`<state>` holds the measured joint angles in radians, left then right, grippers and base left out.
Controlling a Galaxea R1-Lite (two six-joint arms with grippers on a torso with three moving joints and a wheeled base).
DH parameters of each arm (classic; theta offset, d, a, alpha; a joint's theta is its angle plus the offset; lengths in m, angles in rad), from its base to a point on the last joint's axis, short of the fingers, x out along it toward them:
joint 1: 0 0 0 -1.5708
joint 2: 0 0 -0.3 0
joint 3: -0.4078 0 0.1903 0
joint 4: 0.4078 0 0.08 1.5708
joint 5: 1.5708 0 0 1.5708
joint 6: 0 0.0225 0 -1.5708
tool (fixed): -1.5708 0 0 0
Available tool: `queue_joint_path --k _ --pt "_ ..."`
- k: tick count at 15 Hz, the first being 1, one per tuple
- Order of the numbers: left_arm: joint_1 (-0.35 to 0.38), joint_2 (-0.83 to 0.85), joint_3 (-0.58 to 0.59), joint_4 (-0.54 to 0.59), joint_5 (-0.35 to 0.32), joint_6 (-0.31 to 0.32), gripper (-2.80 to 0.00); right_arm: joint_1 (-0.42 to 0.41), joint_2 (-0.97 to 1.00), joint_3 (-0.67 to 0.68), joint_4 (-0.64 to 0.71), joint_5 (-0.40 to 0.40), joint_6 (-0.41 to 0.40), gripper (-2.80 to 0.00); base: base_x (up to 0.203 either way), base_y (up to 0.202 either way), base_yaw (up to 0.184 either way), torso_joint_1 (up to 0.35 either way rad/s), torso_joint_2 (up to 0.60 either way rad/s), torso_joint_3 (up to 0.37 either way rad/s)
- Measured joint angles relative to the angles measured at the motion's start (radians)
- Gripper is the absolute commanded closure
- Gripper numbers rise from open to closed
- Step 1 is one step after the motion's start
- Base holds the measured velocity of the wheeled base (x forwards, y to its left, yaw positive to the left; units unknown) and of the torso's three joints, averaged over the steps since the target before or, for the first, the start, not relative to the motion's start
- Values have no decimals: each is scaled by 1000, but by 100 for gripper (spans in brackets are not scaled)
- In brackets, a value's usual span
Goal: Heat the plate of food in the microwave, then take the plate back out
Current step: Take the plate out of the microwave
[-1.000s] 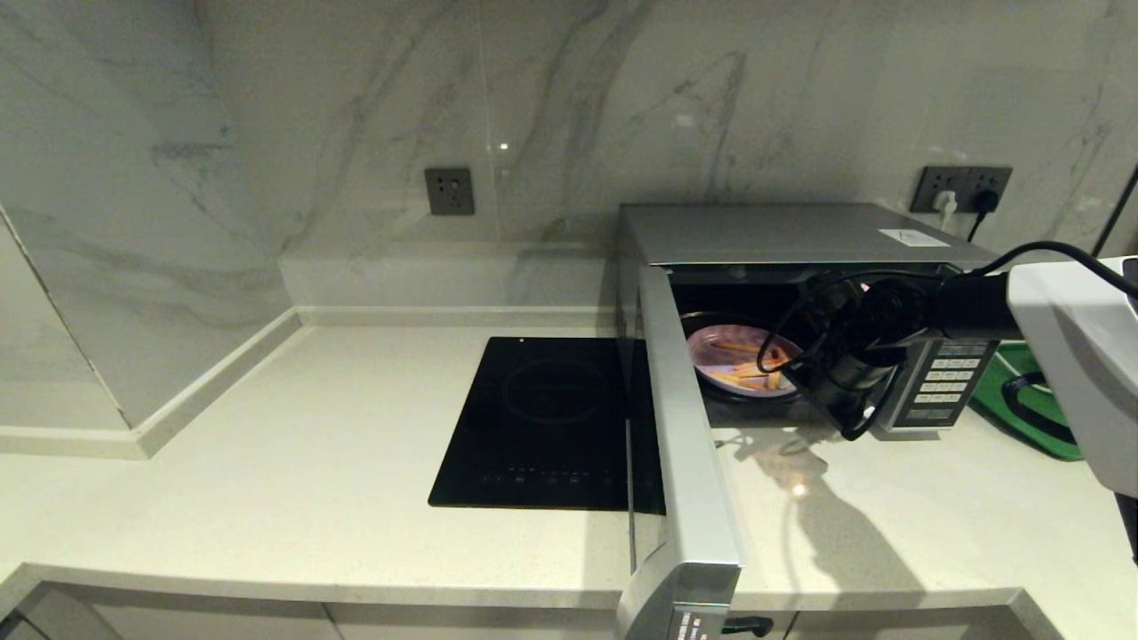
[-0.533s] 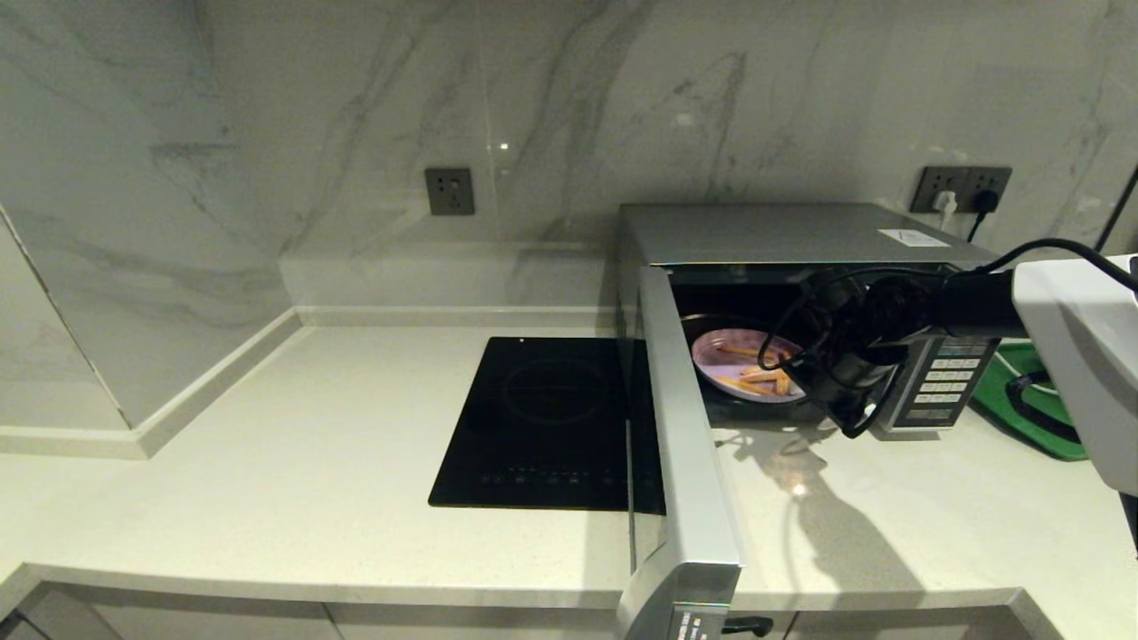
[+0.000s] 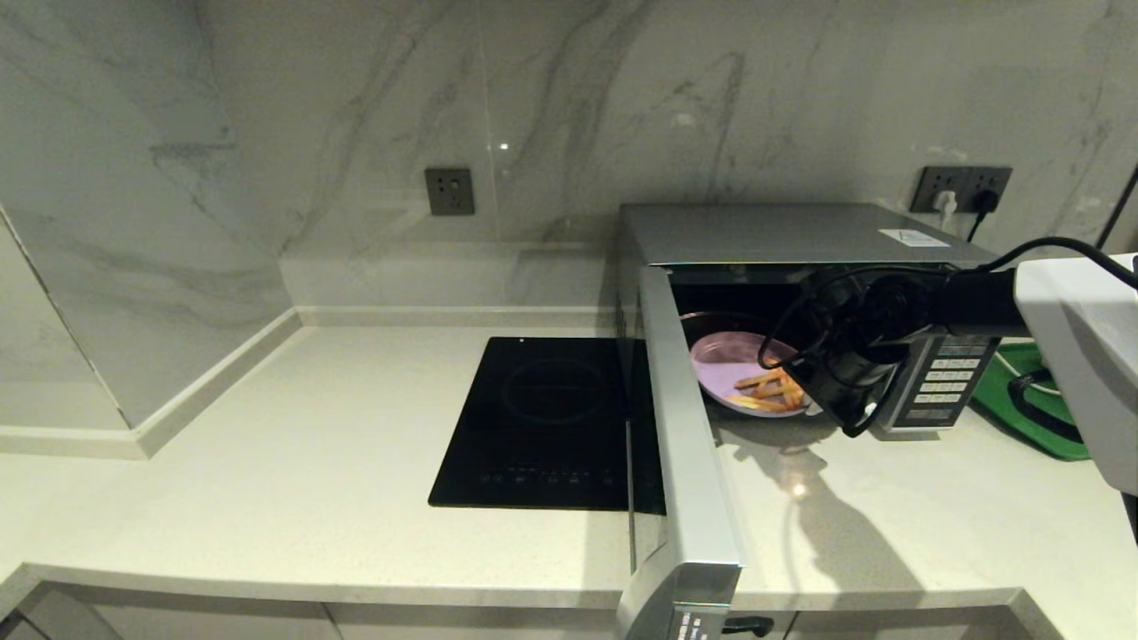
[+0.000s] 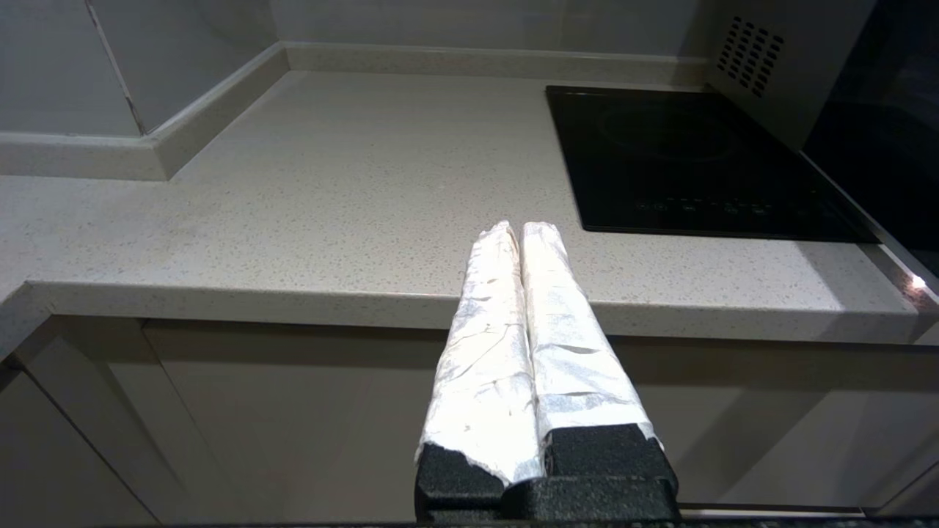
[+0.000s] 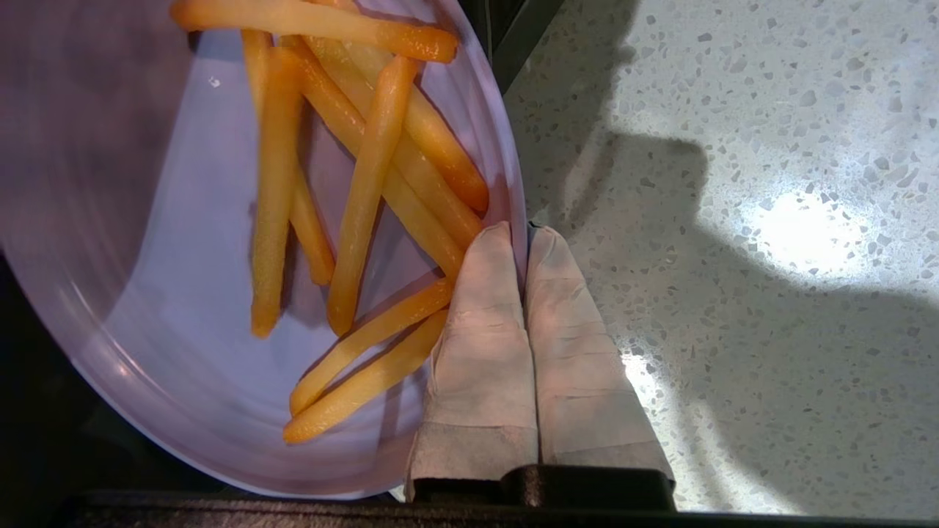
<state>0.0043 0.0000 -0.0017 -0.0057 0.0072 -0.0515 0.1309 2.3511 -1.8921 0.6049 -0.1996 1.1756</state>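
Plate of food (image 5: 147, 242): a round lavender plate with orange-yellow fries, at the mouth of the microwave (image 3: 800, 236), its near rim out over the front sill and tilted toward the speckled countertop (image 3: 267, 462). The fries (image 5: 367, 198) lie bunched toward the gripped side, which fits that tilt.

Right gripper (image 5: 527, 242): its 2 padded fingers (image 5: 484, 352) are pressed together on the plate's near rim, 1 inside the dish beside the fries and 1 outside, so the thin edge is pinched between them. The rim is the only part that the fingers can reach at the opening, which is probably why the hold is there.

Microwave door (image 3: 685, 427): swung wide toward the robot on its left hinge, leaving the cavity clear for the arm that comes in from the right.

Stage, as judged: the plate is being taken out; it is not yet set down on the counter.

Risk: an edge pinch on 1 side lets the far side sag, so fries may slide off.

Left gripper (image 4: 519, 235): parked well above counter height, its 2 foil-wrapped fingers (image 4: 484, 352) closed on nothing.

Induction cooktop (image 3: 551, 418): just left of the microwave, bare.
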Motion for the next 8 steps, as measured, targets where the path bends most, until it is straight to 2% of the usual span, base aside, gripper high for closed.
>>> queue_joint_path --k 8 --pt "0 0 0 0 0 0 0 -2 -10 -74 1 7 10 0 0 0 0 0 0 0"
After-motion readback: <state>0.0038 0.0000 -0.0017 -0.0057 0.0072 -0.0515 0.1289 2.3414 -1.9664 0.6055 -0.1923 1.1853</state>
